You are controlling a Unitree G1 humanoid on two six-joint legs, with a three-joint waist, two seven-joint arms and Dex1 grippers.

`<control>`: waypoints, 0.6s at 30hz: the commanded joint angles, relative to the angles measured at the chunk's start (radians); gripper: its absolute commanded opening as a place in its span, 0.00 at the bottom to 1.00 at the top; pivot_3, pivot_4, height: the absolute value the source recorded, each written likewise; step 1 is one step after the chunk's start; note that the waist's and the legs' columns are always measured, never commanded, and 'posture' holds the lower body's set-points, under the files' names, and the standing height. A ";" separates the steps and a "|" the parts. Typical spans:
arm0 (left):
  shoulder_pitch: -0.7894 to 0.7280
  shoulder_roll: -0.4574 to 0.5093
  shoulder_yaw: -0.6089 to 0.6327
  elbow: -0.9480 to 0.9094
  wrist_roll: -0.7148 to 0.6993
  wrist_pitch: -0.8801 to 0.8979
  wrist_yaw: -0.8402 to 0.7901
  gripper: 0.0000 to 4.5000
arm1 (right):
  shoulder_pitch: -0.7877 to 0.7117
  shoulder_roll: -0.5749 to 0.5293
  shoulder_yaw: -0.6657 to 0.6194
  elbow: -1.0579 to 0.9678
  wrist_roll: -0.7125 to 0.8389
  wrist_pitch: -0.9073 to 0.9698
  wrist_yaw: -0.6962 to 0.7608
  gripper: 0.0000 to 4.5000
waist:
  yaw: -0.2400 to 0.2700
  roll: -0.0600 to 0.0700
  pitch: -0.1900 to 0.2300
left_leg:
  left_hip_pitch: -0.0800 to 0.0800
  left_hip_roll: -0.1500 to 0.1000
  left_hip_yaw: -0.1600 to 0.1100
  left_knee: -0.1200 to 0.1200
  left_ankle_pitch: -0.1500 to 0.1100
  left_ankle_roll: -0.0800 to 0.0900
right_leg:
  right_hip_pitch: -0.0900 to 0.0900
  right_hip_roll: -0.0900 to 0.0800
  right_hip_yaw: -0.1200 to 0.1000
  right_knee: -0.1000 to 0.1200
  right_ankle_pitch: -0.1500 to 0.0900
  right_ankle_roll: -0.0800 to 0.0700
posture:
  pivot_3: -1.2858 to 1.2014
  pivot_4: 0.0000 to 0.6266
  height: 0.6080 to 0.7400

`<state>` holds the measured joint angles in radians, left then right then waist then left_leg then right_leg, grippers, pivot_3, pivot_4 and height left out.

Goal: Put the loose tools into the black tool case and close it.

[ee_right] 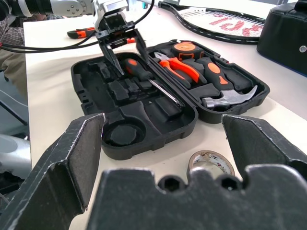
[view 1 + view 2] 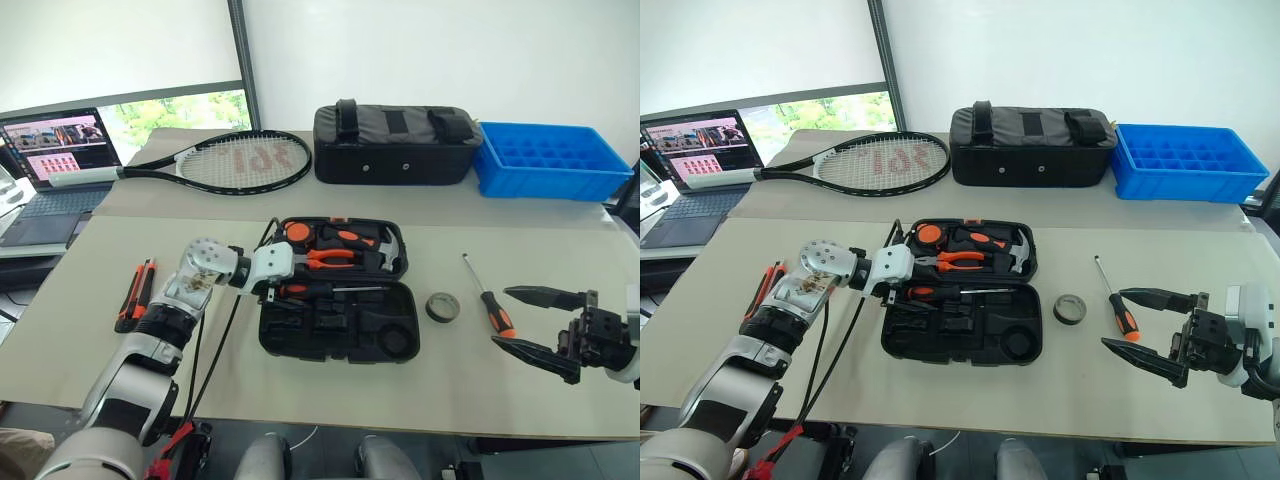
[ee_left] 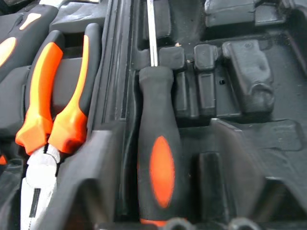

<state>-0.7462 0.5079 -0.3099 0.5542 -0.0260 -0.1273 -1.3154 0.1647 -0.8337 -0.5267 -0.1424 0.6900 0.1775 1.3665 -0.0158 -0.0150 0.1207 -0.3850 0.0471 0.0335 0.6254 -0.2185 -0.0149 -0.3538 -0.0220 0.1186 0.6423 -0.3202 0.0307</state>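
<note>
The black tool case (image 2: 385, 338) lies open in the middle of the table, holding pliers (image 3: 53, 110), a hammer (image 1: 225, 98) and other orange-and-black tools. My left gripper (image 1: 131, 63) is open at the case's left end. Its fingers straddle the handle of a screwdriver (image 3: 160, 167) that rests in a slot of the near half. On the table right of the case lie a dark tape roll (image 2: 442, 307) and another screwdriver (image 2: 487, 298). Slim orange-handled tools (image 2: 138, 293) lie to the left of the case. My right gripper (image 2: 505, 318) is open, hanging just right of the loose screwdriver.
At the back of the table lie a tennis racket (image 2: 235, 162), a black fabric bag (image 2: 395, 145) and a blue crate (image 2: 550, 160). A laptop (image 2: 55, 160) stands at the far left. Black cables (image 2: 215, 340) hang beside my left arm.
</note>
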 commanded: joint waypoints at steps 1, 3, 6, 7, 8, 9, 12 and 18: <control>-0.018 0.025 0.048 -0.095 -0.039 0.024 -0.008 0.99 | 0.003 -0.002 -0.044 -0.025 0.019 -0.024 0.004 1.00 | -0.001 0.000 0.000 | 0.000 0.000 0.000 0.000 0.000 0.000 | 0.000 0.000 0.000 0.000 0.000 0.000 | 0.52 0.24 0.75; -0.026 0.017 0.078 -0.159 -0.100 0.079 -0.022 0.99 | 0.006 0.000 -0.044 -0.027 0.018 -0.024 0.003 1.00 | 0.000 0.000 0.000 | 0.000 0.000 0.000 0.000 0.000 0.000 | 0.000 0.000 0.000 0.000 0.000 0.000 | 0.52 0.24 0.75; -0.030 -0.033 0.120 -0.221 -0.201 0.193 -0.017 0.87 | 0.002 0.004 -0.036 -0.027 0.015 -0.025 -0.003 1.00 | 0.001 0.002 0.000 | -0.001 0.000 -0.001 0.000 0.000 0.000 | 0.000 0.000 0.000 0.000 0.000 -0.001 | 0.52 0.24 0.75; -0.029 -0.045 0.124 -0.225 -0.212 0.213 -0.013 0.84 | 0.000 0.005 -0.033 -0.027 0.013 -0.025 -0.005 1.00 | 0.002 0.002 -0.001 | -0.001 0.000 -0.001 0.000 0.000 0.000 | 0.000 0.000 0.000 0.000 0.000 -0.001 | 0.52 0.24 0.75; -0.026 -0.057 0.121 -0.213 -0.206 0.210 -0.007 0.75 | -0.004 0.006 -0.029 -0.026 0.010 -0.026 -0.011 1.00 | 0.003 0.003 -0.001 | -0.001 0.000 -0.001 0.001 0.000 0.000 | 0.000 0.000 0.000 -0.001 0.000 -0.001 | 0.52 0.24 0.75; -0.022 -0.065 0.115 -0.199 -0.194 0.199 -0.001 0.67 | -0.005 0.008 -0.027 -0.026 0.008 -0.027 -0.013 1.00 | 0.003 0.003 -0.001 | -0.001 0.000 -0.001 0.001 0.000 0.000 | 0.001 0.000 0.000 0.000 0.000 -0.001 | 0.52 0.24 0.75; -0.022 -0.092 0.092 -0.131 -0.152 0.157 0.014 0.43 | -0.003 0.012 -0.025 -0.033 0.006 -0.027 -0.021 1.00 | 0.001 0.003 -0.001 | -0.001 -0.001 -0.002 0.001 0.000 0.000 | 0.001 0.000 0.000 0.000 0.000 -0.001 | 0.52 0.24 0.75; -0.055 -0.154 0.055 0.014 -0.094 0.085 0.019 0.01 | 0.009 0.017 -0.028 -0.064 0.009 -0.016 -0.044 1.00 | 0.001 0.003 -0.001 | -0.001 -0.001 -0.002 0.001 0.000 0.000 | 0.001 0.001 0.000 0.000 0.000 0.000 | 0.52 0.24 0.75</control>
<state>-0.7682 0.3632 -0.2494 0.5487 -0.1342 -0.0056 -1.2993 0.1745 -0.8141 -0.5281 -0.1693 0.6888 0.1764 1.3312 -0.0153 -0.0119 0.1198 -0.3865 0.0459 0.0309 0.6264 -0.2185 -0.0149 -0.3532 -0.0212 0.1190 0.6420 -0.3200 0.0304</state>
